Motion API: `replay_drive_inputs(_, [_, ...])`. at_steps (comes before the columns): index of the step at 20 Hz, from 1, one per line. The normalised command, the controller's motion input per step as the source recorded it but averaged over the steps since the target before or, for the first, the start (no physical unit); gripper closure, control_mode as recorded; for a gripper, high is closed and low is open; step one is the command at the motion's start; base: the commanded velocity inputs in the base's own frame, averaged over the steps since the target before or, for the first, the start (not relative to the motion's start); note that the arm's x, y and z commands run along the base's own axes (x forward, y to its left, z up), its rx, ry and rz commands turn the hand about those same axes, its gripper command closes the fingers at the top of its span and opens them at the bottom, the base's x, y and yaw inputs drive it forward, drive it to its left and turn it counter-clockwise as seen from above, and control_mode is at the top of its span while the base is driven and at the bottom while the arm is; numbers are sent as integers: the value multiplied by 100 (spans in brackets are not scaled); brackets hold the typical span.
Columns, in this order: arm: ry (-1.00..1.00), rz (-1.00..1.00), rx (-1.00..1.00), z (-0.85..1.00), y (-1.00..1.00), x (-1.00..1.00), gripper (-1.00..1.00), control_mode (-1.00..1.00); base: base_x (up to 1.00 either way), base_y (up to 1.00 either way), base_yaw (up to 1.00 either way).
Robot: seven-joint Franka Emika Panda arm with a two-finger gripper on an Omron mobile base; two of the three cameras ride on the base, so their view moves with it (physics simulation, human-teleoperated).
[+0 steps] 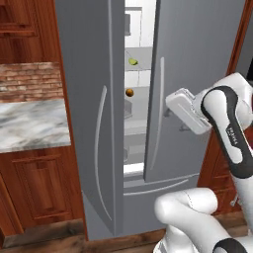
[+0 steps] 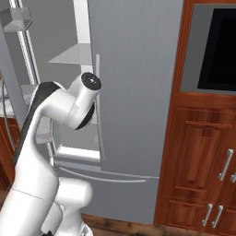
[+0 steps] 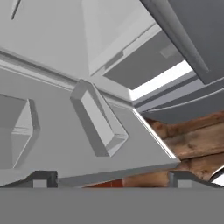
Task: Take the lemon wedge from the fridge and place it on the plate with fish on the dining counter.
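Observation:
The grey fridge [image 1: 89,99] stands ahead with its left door open, and a narrow gap shows the white inside. Through that gap the tiny yellow-green lemon wedge [image 1: 132,62] lies on an upper shelf. A small orange-brown ball [image 1: 129,92] sits one shelf lower. My white hand [image 1: 187,111] hangs in front of the right door [image 1: 197,59], beside its curved handle [image 1: 160,108], well right of and below the wedge. In the hand view my gripper [image 3: 113,181] is open with nothing between the fingertips [image 3: 41,179], facing grey door bins [image 3: 98,120]. The plate and dining counter are out of view.
A marble-topped cabinet [image 1: 29,123] with a brick wall behind it stands left of the fridge. Red-brown wood cabinets [image 2: 198,152] and a black-windowed built-in oven [image 2: 216,46] are on the right. The fridge's bottom drawer [image 1: 148,190] and the wood floor [image 3: 192,140] lie below.

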Motion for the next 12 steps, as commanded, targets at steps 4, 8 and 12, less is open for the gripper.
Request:
replay_drive_inputs(4, [9, 13, 4, -31, 57, 100, -100, -100, 0, 0, 0])
replay_drive_inputs(8, [4, 9, 0, -27, 91, 100, -100, -100, 0, 0, 0])
replay_drive_inputs(12, [1, 8, 0, -26, 99, 99, -100, -100, 0, 0, 0])
